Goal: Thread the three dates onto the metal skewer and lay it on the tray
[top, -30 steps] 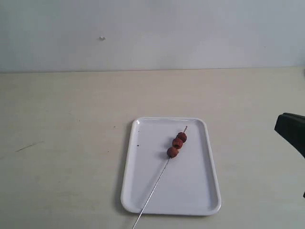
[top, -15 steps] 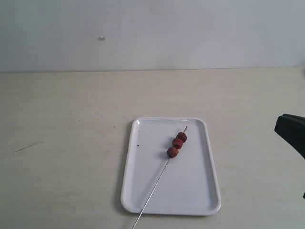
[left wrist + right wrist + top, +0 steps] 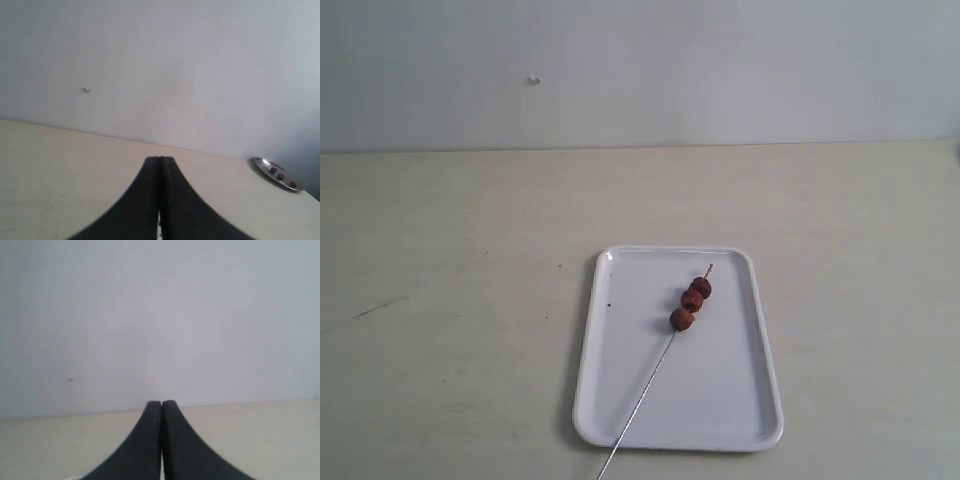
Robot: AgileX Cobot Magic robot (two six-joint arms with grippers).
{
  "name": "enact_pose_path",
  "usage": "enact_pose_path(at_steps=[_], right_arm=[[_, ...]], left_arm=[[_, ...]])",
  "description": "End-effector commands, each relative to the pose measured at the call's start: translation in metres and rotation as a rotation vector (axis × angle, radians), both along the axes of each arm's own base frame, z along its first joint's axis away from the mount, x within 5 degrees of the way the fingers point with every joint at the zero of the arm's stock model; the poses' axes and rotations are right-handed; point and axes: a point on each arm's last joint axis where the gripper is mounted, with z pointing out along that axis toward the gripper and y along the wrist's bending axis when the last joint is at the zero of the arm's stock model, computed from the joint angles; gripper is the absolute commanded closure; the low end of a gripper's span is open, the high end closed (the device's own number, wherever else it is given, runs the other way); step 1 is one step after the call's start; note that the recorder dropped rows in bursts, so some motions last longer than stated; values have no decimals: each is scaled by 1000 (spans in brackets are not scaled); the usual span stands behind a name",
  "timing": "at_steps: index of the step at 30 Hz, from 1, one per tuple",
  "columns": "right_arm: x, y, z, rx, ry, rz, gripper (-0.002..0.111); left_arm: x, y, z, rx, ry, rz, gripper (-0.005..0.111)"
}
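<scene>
Three reddish-brown dates (image 3: 691, 300) sit in a row on the thin metal skewer (image 3: 650, 380), which lies slantwise across the white tray (image 3: 620, 400). The skewer's bare end sticks out over the tray's near rim. Neither arm shows in the exterior view. My left gripper (image 3: 160, 159) is shut with nothing between its black fingers and faces the wall over the table. My right gripper (image 3: 161, 403) is shut and empty too, also facing the wall.
A small metal dish (image 3: 278, 174) holding a few dark fruits sits at the table's far edge in the left wrist view. The beige table (image 3: 450, 300) runs to a pale wall (image 3: 640, 70) at the back.
The black arm part at the exterior view's right edge has withdrawn out of the frame. The skewer, dates and tray have not moved.
</scene>
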Motion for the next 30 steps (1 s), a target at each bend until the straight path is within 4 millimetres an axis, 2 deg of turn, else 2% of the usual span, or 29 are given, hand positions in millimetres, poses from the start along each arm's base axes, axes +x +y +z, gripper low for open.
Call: enact_pose_path(at_steps=[1,8,18,27,30], right_arm=[[-12,-11,-12,-18,8,-166,108],[-22,-19,-27,-33,118,-295,108],[-22,-20,-29,-39,136,-303,108],[-14,-19,-69,-89,207,-283,108],[-13,-18,-67,-93,173,-270,108]], left_arm=[[0,1,-1,5,-2,6,107],[0,1,-1,5,-2,6,107],[0,1,-1,5,-2,6,107],[0,1,-1,5,-2,6,107],[0,1,-1,5,-2,6,107]])
